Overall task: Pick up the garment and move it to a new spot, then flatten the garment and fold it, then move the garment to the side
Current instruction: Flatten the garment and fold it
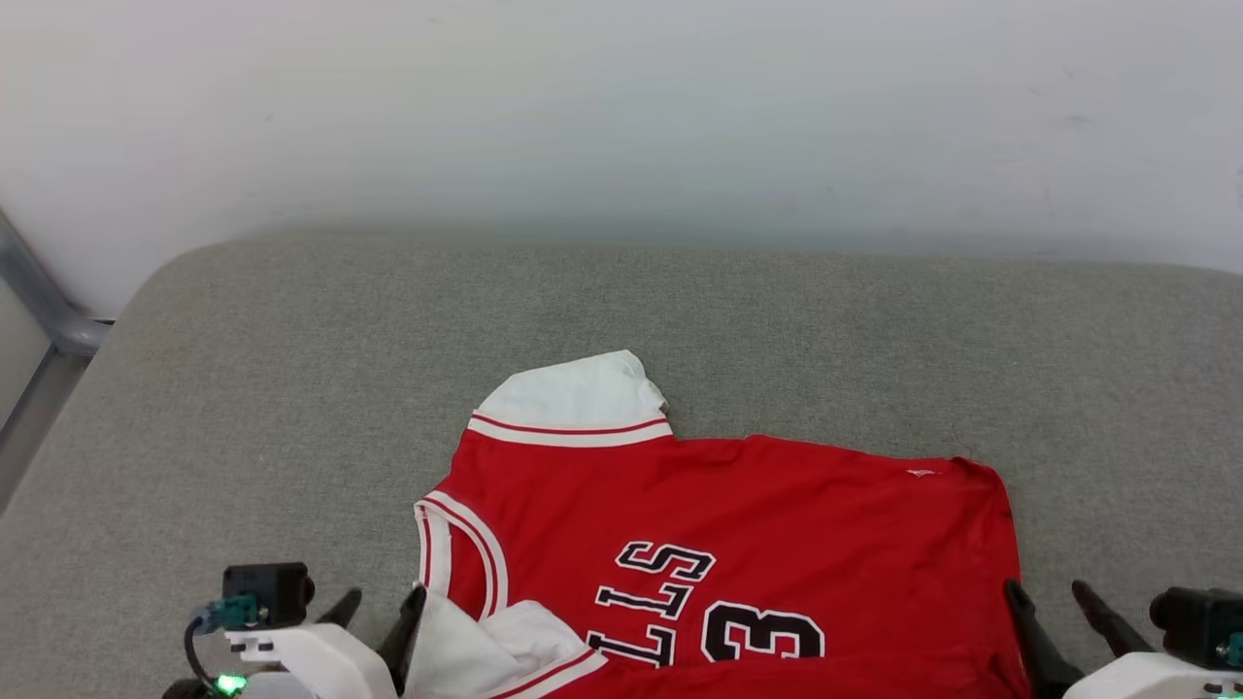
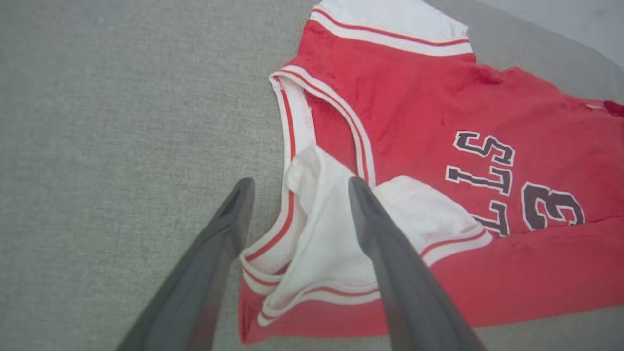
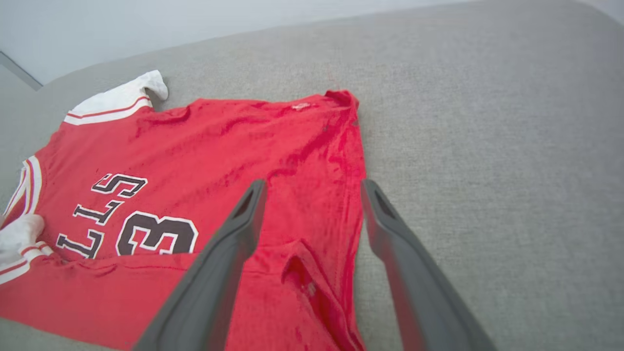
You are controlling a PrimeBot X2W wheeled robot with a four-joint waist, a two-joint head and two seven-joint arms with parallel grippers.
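Garment (image 1: pixel 738 524) is lying on the grey cushion (image 1: pixel 291 388), at its near edge, low and centre-right in the head view. It's lying sideways: collar (image 1: pixel 456 544) is pointing to the robot's left, hem (image 1: pixel 1005 524) to the right. One white sleeve (image 1: pixel 573 398) is sticking out on the far side toward the wall (image 1: pixel 621 116); the other sleeve is lying bunched at the near-left corner, next to the collar. The near long edge is lying folded up over the front, a red band covering the lower part of the black-and-white lettering (image 1: pixel 670 602). Left gripper (image 1: pixel 384 597) is sitting at the lower left with its jaws spread wide and gripping nothing. In the left wrist view one finger (image 2: pixel 229 219) is hanging over bare cushion just off the collar trim, and the other is hanging over the bunched sleeve; can't tell if either tip is touching. Right gripper (image 1: pixel 1045 587) is sitting at the lower right, also spread wide and gripping nothing. In the right wrist view it's straddling the hem: one finger (image 3: pixel 243 219) is over red cloth, the other is over bare cushion just past the edge, and the hem line is running up between them. Cloth near the hem is lying rumpled, with a small raised pucker between the right fingers.
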